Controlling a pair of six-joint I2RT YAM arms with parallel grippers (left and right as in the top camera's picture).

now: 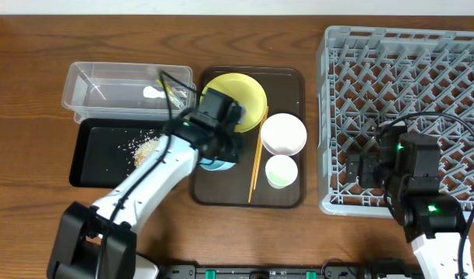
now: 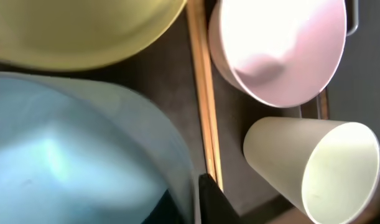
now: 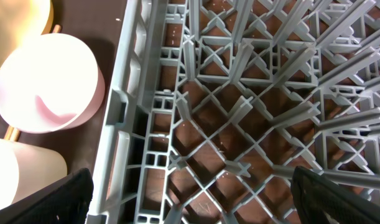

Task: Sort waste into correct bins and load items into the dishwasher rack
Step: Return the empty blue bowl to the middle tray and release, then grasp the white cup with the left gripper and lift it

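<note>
My left gripper point(image 1: 221, 155) is shut on the rim of the light blue bowl point(image 2: 71, 143), which sits on the brown tray point(image 1: 287, 81). Its finger point(image 2: 205, 199) pinches the bowl's wall. Beside it lie the yellow plate point(image 1: 240, 97), the pinkish-white bowl point(image 1: 283, 133), the pale green cup point(image 1: 281, 170) and the chopsticks point(image 1: 256, 159). The rice scraps point(image 1: 147, 149) lie in the black tray point(image 1: 105, 159). The yellow-green wrapper point(image 1: 174, 93) lies in the clear tub point(image 1: 105, 81). My right gripper point(image 3: 190, 199) is open and empty over the left edge of the grey rack point(image 1: 407, 93).
The rack point(image 3: 239, 112) holds nothing between its upright pegs. The brown tray lies between the bins and the rack. The left arm stretches across the black tray's right end. Bare wooden table point(image 1: 35, 70) shows at the far left and along the back.
</note>
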